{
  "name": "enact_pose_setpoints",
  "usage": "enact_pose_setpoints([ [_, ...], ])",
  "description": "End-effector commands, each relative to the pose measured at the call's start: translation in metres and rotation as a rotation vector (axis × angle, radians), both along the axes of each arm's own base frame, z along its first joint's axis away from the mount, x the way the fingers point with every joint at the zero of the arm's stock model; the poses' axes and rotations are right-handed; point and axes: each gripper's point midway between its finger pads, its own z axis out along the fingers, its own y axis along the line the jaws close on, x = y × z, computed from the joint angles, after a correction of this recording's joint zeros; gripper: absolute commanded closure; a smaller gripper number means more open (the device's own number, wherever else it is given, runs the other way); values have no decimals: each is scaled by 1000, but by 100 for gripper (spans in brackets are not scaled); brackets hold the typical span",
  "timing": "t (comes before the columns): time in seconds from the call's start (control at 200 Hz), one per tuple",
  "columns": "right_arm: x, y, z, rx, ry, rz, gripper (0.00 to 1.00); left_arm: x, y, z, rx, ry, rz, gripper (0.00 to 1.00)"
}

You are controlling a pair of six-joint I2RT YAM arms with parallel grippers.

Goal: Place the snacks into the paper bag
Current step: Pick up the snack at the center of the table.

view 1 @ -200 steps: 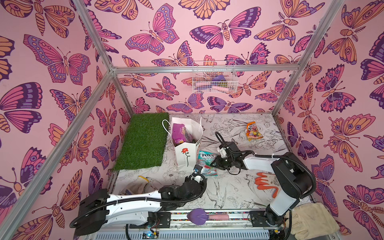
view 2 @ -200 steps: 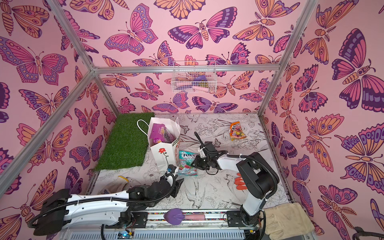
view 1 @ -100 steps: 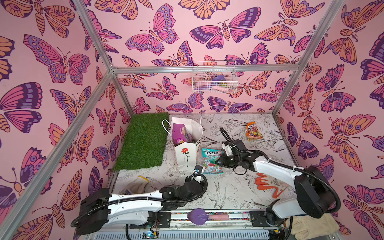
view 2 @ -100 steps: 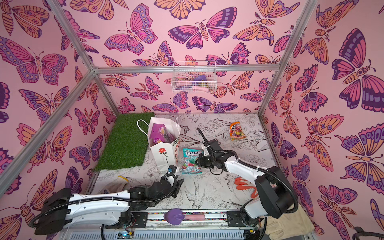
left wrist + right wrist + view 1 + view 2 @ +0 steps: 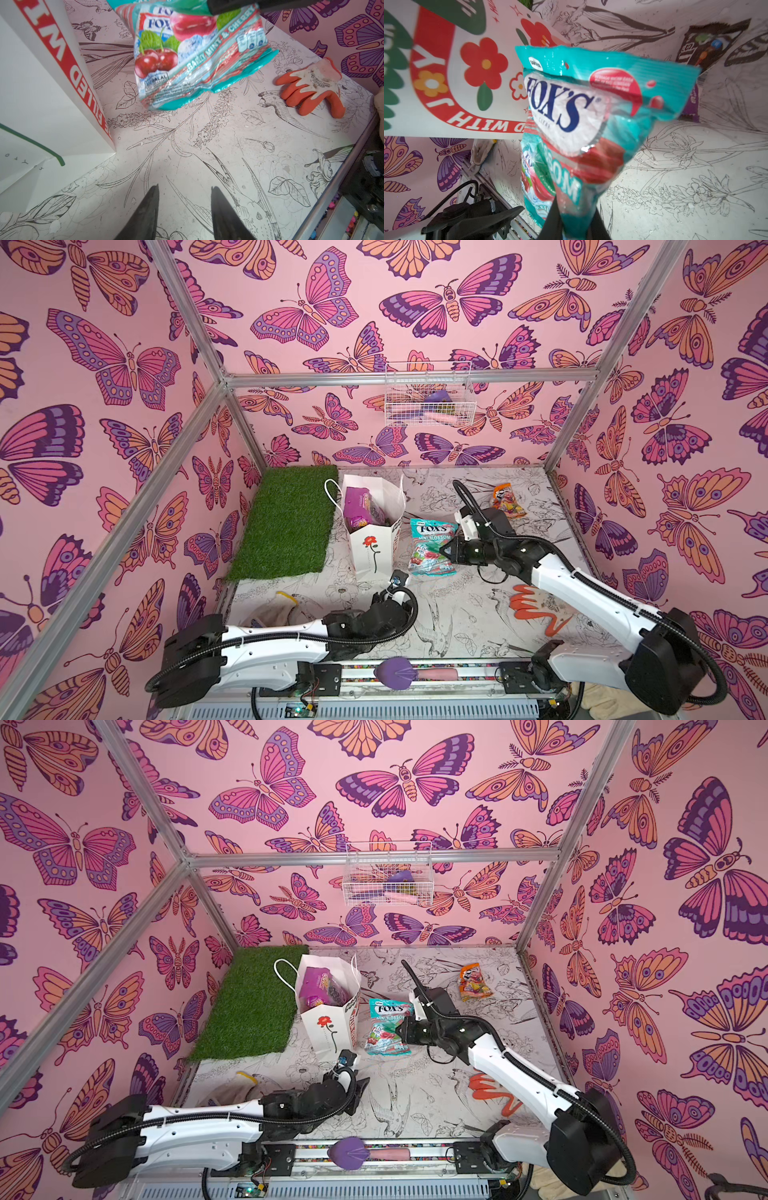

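A teal FOX'S snack packet (image 5: 430, 545) hangs off the table, just right of the white paper bag (image 5: 376, 560) with the red flower. My right gripper (image 5: 446, 549) is shut on its right side; the right wrist view shows both fingers pinching the packet (image 5: 583, 116). A purple snack packet (image 5: 359, 502) stands inside the bag. An orange snack packet (image 5: 505, 499) lies at the far right. A brown wrapper (image 5: 708, 41) lies beyond the held packet. My left gripper (image 5: 185, 188) is open and empty, low over the table in front of the bag's corner (image 5: 31, 93).
A green turf mat (image 5: 286, 522) lies left of the bag. An orange glove (image 5: 536, 608) lies near my right arm, and a white glove (image 5: 270, 614) lies at the front left. A wire basket (image 5: 428, 400) hangs on the back wall.
My right gripper has closed on the teal packet and lifted it off the table, and the arm has stretched out. The left arm has stayed where it was.
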Motion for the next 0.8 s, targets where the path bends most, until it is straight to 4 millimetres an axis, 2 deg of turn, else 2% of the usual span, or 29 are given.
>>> enact_pose_setpoints([
  [0.0,4,-4,30,-2,-77,-4,98,1,-9,11,-26,-14,-15,57],
  [0.285,1,-7,77,22,-185,-8,100,1,-9,8,-25,-8,-14,57],
  [0.791,-2,-2,125,38,-287,11,100,0,-9,4,-16,-3,-15,57],
])
